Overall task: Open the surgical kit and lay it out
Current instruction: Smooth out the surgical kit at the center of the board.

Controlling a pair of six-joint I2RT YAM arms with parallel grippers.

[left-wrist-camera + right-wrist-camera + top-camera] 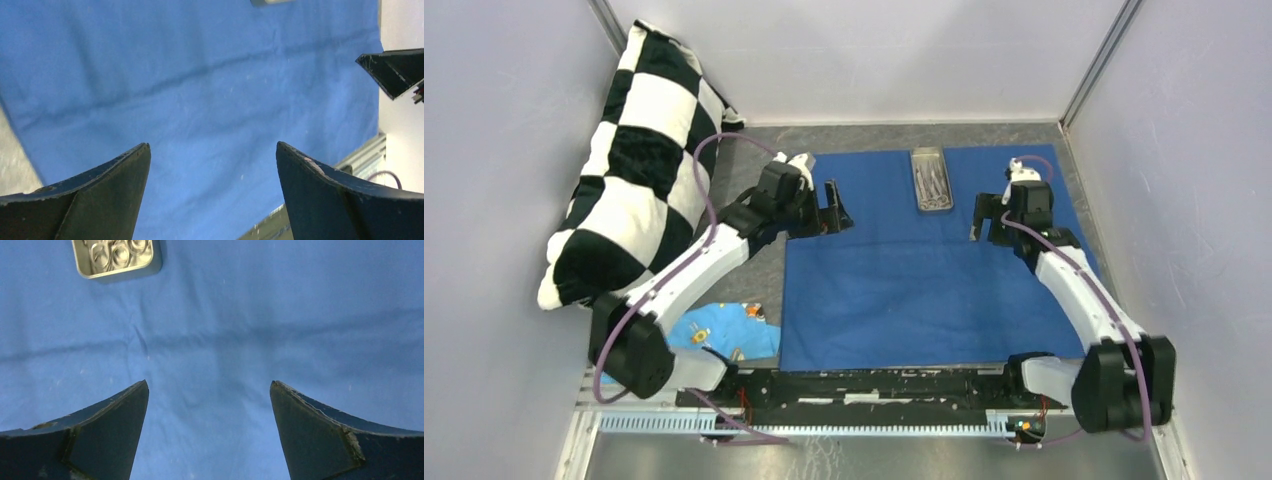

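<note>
The dark blue cloth wrap lies spread flat over the table centre, so the opening step looks done. The black-and-white checkered pillow leans on the left wall, out of the way. Left gripper and right gripper hover over the cloth w/ fingers apart, holding nothing, prob. poised for a pick. The small rectangular steel tray sits at the cloth's far edge. The thin silver instruments are apparently bunched inside, not yet laid out.
</note>
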